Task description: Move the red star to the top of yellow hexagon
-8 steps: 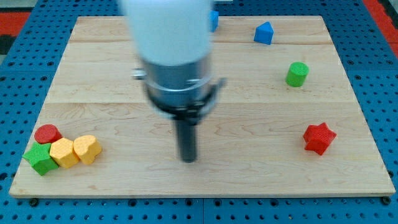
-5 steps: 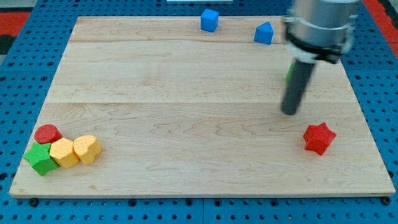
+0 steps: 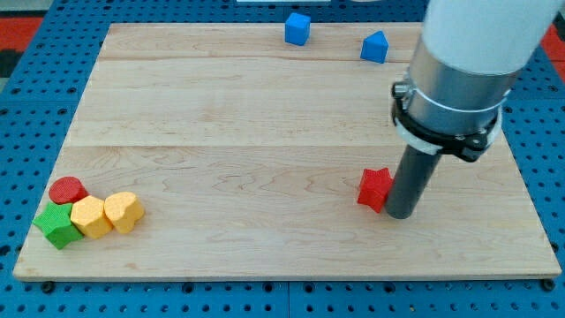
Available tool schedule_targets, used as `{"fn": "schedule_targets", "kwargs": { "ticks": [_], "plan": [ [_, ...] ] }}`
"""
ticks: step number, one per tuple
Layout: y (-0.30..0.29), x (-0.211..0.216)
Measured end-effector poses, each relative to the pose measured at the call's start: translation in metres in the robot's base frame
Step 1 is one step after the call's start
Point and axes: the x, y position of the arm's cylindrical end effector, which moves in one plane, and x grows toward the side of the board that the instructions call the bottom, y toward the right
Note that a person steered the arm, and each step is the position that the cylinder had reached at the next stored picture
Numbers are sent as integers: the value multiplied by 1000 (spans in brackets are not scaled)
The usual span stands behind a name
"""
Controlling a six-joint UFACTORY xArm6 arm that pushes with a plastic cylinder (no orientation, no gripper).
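The red star point(image 3: 374, 188) lies on the wooden board point(image 3: 265, 115), right of centre toward the view's bottom. My tip point(image 3: 400, 214) stands right against the star's right side, touching it. The yellow hexagon point(image 3: 90, 216) sits at the view's bottom left, packed among other blocks, far to the left of the star. The arm's body hides the board behind it at the view's right; the green cylinder does not show.
Around the yellow hexagon: a red cylinder point(image 3: 67, 190) above-left, a green block point(image 3: 56, 226) at its left, another yellow block point(image 3: 124, 211) at its right. A blue cube point(image 3: 297, 28) and a blue block point(image 3: 374, 46) stand near the view's top edge.
My tip swung from the board's middle to the right, then came to the star's right side. The red star has slid leftward by about a block and a half.
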Motion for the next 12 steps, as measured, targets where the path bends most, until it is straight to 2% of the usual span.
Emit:
{"fn": "schedule_targets", "kwargs": {
  "ticks": [1,3,7,12],
  "plan": [
    [33,0],
    [-8,-9],
    [-58,-94],
    [-283,-99]
  ]
}}
